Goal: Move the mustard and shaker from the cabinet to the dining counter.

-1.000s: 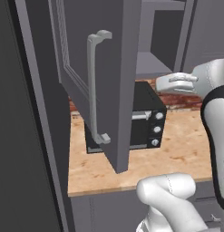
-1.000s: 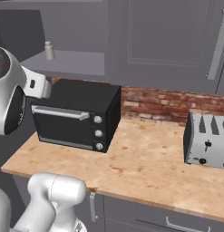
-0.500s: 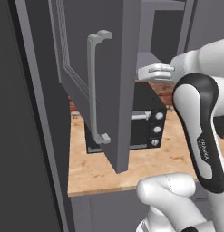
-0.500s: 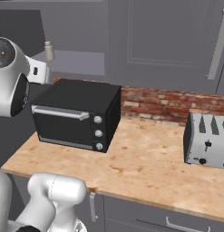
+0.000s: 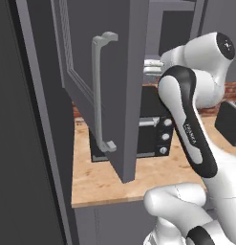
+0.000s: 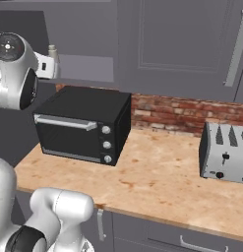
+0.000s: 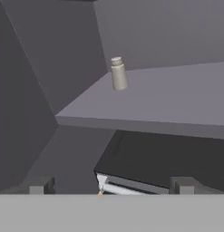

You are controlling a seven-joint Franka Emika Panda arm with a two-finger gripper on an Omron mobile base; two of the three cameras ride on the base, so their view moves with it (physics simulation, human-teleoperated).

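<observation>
One thing from the task is in sight, and it is small: the shaker [image 7: 118, 74], a grey tapered pot with a paler cap, stands upright on the cabinet shelf [image 7: 177, 97] towards the back left corner, near both walls. Left of it in the left base view, the cabinet door [image 5: 107, 81] hangs swung open over the table [image 5: 98, 179], its long bar handle [image 5: 99, 93] facing the camera. The claw [image 7: 111, 186] is spread wide with nothing between its fingertips [image 7: 40, 186], and it sits in front of the shelf, slightly above its front edge, well short of the shaker. Under the shelf is the black toaster oven [image 6: 83, 123], and further right on the same wooden table stands a steel toaster [image 6: 224, 152]. The mustard cannot be made out. The likely trouble is in the approach: coming in from only slightly above, the claw may strike the shelf edge, or its fingers may clip the shaker's side and tip it over. Tucked so near the back wall and side wall, the shaker leaves little room for a finger behind it. The arm's elbow [image 5: 177, 91] is also near the open door's edge.
</observation>
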